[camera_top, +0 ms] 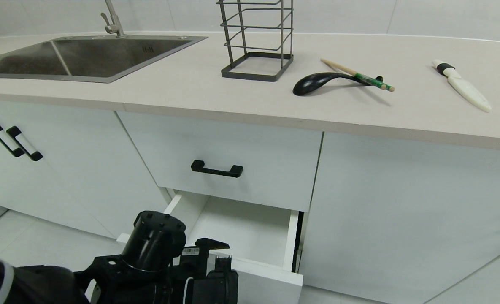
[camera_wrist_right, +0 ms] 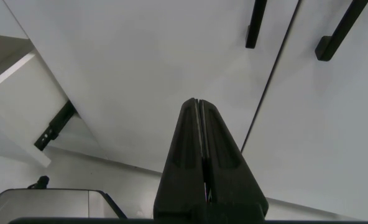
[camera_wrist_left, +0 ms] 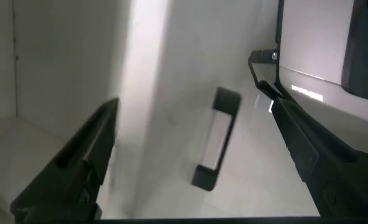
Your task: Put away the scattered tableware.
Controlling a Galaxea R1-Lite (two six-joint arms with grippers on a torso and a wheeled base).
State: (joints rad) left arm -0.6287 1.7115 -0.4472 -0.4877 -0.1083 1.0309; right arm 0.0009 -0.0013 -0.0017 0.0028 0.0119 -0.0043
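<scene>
On the counter [camera_top: 182, 95], chopsticks [camera_top: 347, 70] across a spoon [camera_top: 308, 86] (knife [camera_top: 465, 87] well apart)

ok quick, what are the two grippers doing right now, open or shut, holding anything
left gripper: open, jaws spread wide, holding nothing
right gripper: shut, jaws pressed together, nothing between them
</scene>
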